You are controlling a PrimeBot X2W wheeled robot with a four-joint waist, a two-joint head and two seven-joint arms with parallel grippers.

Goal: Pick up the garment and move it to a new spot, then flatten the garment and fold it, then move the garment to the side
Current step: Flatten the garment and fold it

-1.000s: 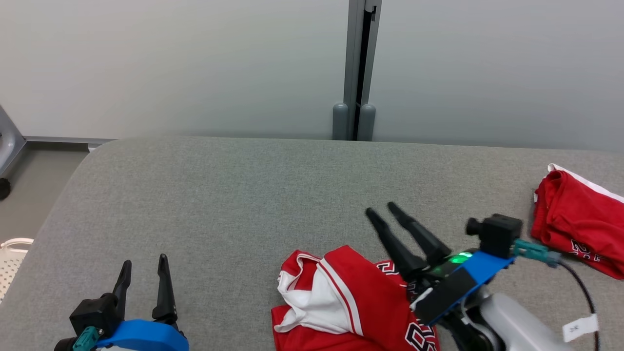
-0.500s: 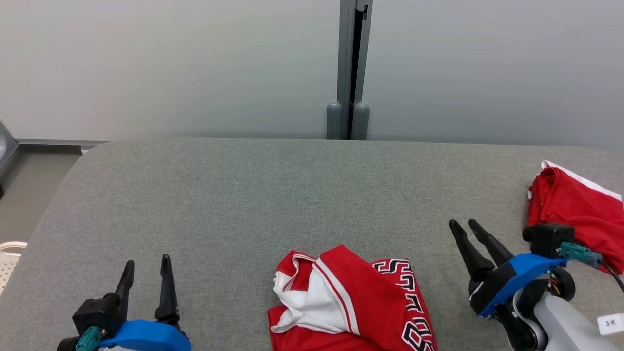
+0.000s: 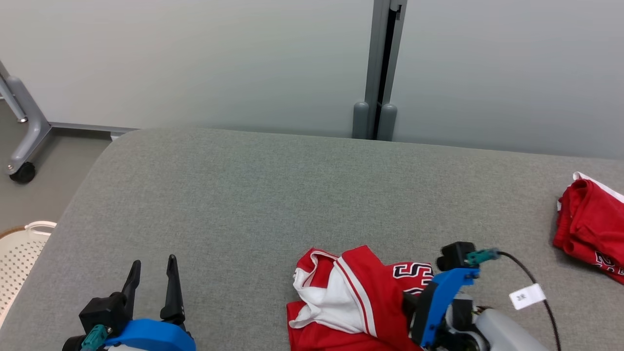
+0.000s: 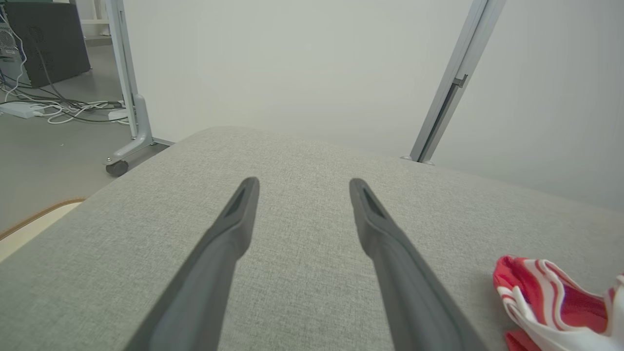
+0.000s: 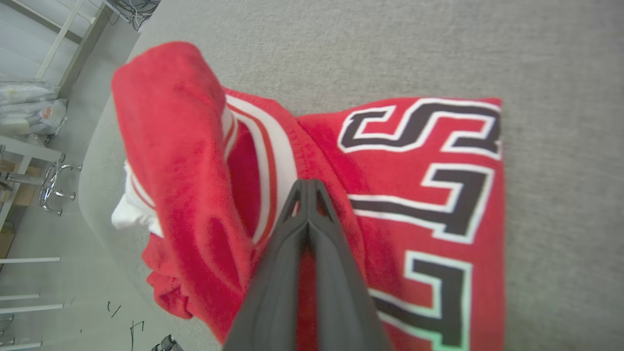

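Observation:
The garment (image 3: pixel 360 292) is a crumpled red jersey with white trim and black lettering, lying at the near edge of the grey padded table (image 3: pixel 243 195). It also appears in the right wrist view (image 5: pixel 195 146) and at the lower right of the left wrist view (image 4: pixel 551 302). My right gripper (image 5: pixel 307 184) points down onto it, jaws shut, tips pressed into the red cloth beside a white stripe. In the head view its blue wrist mount (image 3: pixel 441 302) hides the fingers. My left gripper (image 3: pixel 152 265) hovers open and empty over bare table at the lower left (image 4: pixel 302 183).
A second red garment (image 3: pixel 590 229) lies bunched at the table's right edge. A white perforated basket (image 3: pixel 22 253) stands on the floor past the left edge, beside a wheeled frame leg (image 3: pixel 22 141). A grey post (image 3: pixel 378 73) rises against the wall behind.
The head camera has shifted. My right gripper swung from the bare table right of the garment back over it, tipped downward and shut. The left gripper has stayed put.

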